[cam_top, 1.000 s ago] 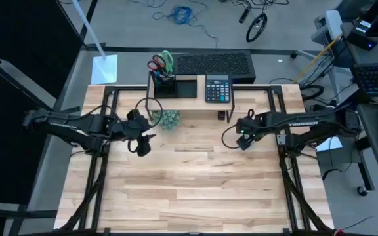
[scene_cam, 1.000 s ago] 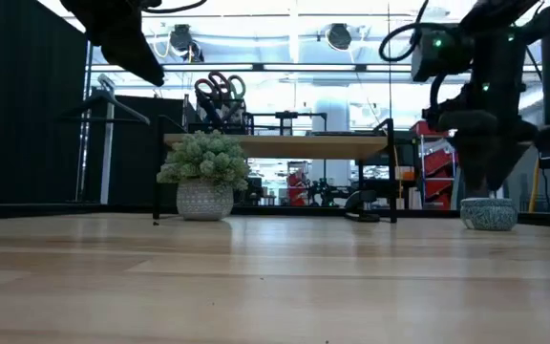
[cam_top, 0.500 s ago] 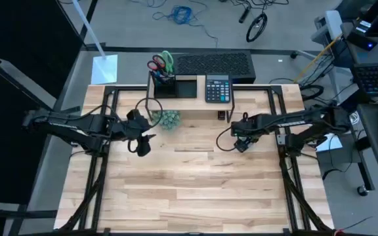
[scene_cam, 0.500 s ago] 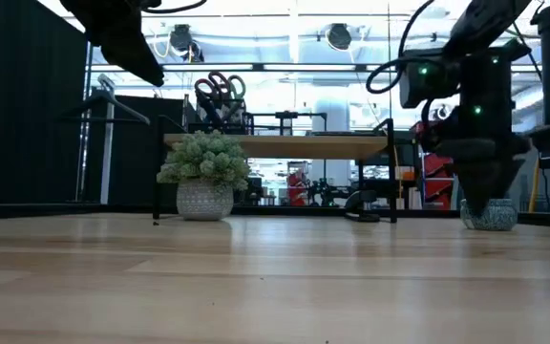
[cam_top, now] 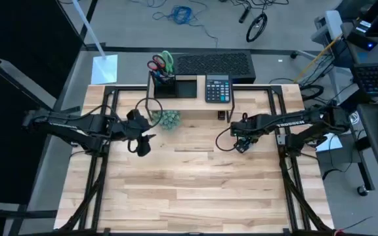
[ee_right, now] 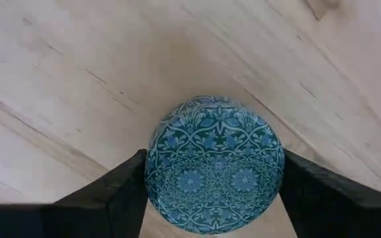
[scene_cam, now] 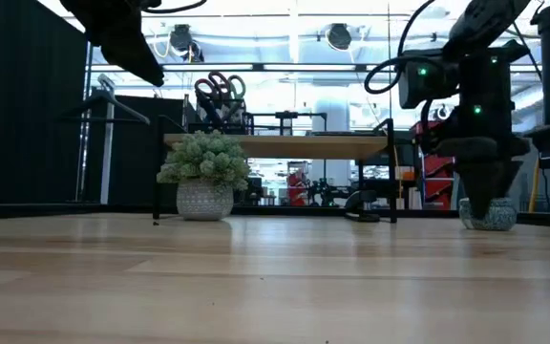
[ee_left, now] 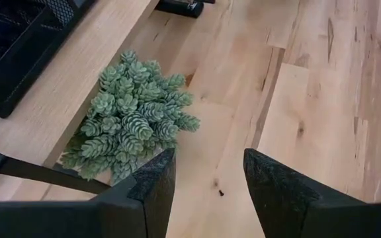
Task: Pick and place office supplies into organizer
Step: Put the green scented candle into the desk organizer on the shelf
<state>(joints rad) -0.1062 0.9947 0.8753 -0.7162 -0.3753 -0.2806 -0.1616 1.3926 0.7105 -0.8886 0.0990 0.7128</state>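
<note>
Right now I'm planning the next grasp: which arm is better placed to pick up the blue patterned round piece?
Right. The right gripper is open astride the blue patterned round piece; the left gripper hovers open by the plant.

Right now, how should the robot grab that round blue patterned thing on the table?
Grip the round blue patterned thing across its curved sides, coming straight down from above. It lies flat on the table, and the right hand already has an open finger on either side.

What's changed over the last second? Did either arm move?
The right hand dropped down, its fingers now straddling the round blue patterned object, apparently not yet clamped. The left hand stayed open by the green plant; the organizer is unchanged.
</note>
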